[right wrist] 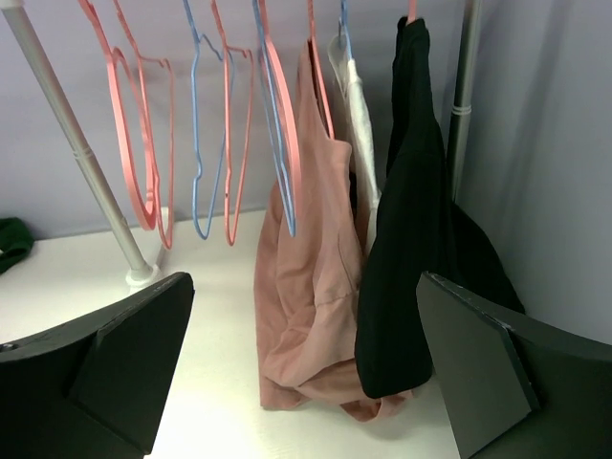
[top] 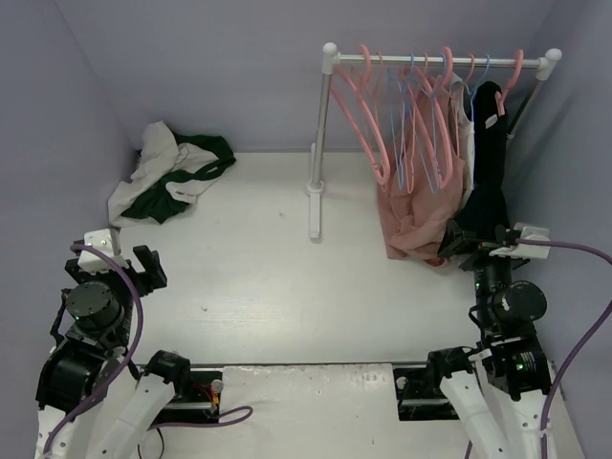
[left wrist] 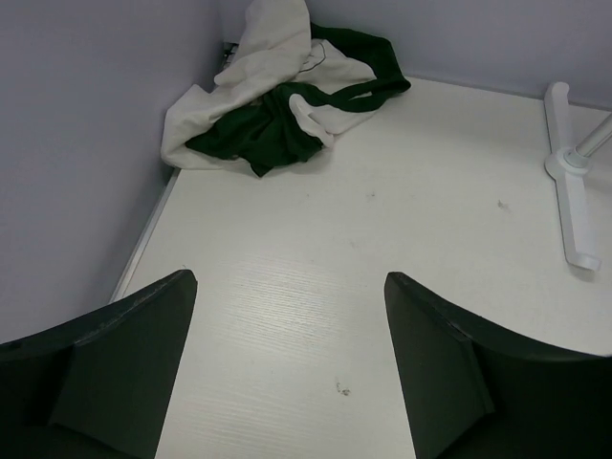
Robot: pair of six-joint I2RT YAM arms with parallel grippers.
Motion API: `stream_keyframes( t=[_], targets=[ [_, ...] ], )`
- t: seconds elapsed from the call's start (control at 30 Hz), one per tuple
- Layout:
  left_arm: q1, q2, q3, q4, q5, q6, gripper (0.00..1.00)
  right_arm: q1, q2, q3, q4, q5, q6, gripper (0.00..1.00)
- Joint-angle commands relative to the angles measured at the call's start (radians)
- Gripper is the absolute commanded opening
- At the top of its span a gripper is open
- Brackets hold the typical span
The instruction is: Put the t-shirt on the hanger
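The t-shirt [top: 172,177], cream-white with dark green sleeves, lies crumpled in the far left corner against the wall. It also shows at the top of the left wrist view [left wrist: 277,105]. Several pink hangers [top: 375,153] hang on the rail at the back right, and they also show in the right wrist view [right wrist: 285,143]. My left gripper [top: 122,256] is open and empty near the table's left edge, well short of the shirt; its own view [left wrist: 290,279] shows bare table between the jaws. My right gripper [top: 490,239] is open and empty, just in front of the hanging clothes [right wrist: 304,279].
A white clothes rack [top: 320,143] with a foot on the table [left wrist: 574,191] stands at the back right. It carries light-blue hangers [top: 411,124], a salmon-pink garment [right wrist: 316,287] and a black garment [right wrist: 411,268]. Purple walls close in the left, back and right sides.
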Motion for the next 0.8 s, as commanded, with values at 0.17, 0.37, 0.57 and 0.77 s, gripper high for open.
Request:
stream_keyframes(
  t=[0.17,0.37,0.57,0.77],
  targets=[
    [-0.005,0.108,-0.02,0.038,-0.084,-0.068,0.75,0.011,0.106,0.067,0.05,-0.025,0.049,1.0],
    [0.002,0.377,0.036,0.083,-0.155,-0.118,0.76,0.011,0.32,0.195,0.05,-0.2,0.056,1.0],
    [0.143,0.662,0.079,0.326,-0.034,-0.162,0.76,0.012,0.41,0.197,0.05,-0.328,0.112,1.0],
    [0.275,1.052,0.287,0.443,0.008,-0.21,0.76,0.043,0.355,0.155,0.05,-0.358,0.161,1.0]
  ],
)
